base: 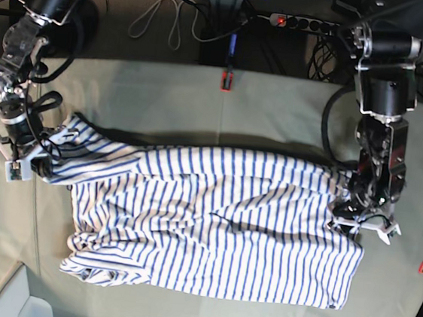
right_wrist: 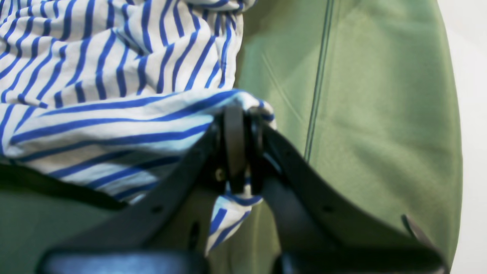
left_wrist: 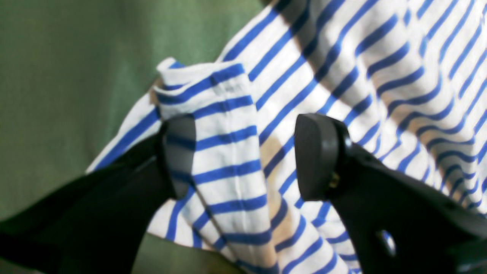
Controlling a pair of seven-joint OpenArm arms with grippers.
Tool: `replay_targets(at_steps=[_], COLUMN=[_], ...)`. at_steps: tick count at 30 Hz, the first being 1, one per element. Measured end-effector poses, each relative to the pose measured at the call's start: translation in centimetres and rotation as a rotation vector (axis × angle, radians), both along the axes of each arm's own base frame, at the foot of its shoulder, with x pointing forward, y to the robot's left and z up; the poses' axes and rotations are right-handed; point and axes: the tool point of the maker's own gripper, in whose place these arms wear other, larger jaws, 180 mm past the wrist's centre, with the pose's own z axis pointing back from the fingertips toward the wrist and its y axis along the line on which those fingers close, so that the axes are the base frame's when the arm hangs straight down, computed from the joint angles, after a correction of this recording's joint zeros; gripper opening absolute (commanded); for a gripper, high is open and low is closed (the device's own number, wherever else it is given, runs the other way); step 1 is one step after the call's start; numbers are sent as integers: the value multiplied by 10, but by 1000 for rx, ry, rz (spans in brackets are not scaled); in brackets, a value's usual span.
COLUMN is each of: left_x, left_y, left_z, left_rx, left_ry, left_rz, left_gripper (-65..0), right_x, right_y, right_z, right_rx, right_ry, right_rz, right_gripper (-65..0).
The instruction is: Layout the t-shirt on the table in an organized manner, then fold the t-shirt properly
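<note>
The right gripper [right_wrist: 243, 148] is clamped on a bunched corner of the soft white, blue-striped t-shirt [right_wrist: 106, 114]; its wrist view and the base view show the pinch. The left gripper [left_wrist: 243, 156] stands parted astride a folded edge, gripping nothing. The base view alone shows the shirt spread wide across the pale grey-green cloth table [base: 224, 114], grippers at nine and three o'clock.
</note>
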Motion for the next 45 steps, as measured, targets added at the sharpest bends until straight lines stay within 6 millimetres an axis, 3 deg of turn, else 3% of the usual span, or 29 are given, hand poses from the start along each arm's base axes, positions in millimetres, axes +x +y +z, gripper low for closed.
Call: replay_targets(at_steps=[8, 14, 19, 36, 38, 43, 45], left_x=[-19, -32, -45, -54, -57, -56, -55], left_y=[4, 33, 47, 42, 40, 40, 40], left_z=[-17, -17, -18, -16, -14, -3, 0], left_rx=[8, -14, -15, -113, -122, -112, -107], left_ry=[36, 28, 28, -24, -31, -60, -71], left_rz=[5, 101, 147, 188, 184, 172, 168], left_gripper=[-255, -264, -403, -414, -386, -197, -194], right_x=[0, 0, 0, 0, 0, 3, 3], right_y=[0, 0, 0, 0, 1, 12, 12], right_z=[0, 0, 1, 0, 0, -2, -1], right_rx=[1, 0, 1, 0, 1, 1, 1], right_ry=[-2, -3, -3, 0, -1, 4, 2], right_rz=[0, 0, 0, 0, 2, 36, 36], right_gripper=[-650, -650, -650, -650, -650, -650, -650])
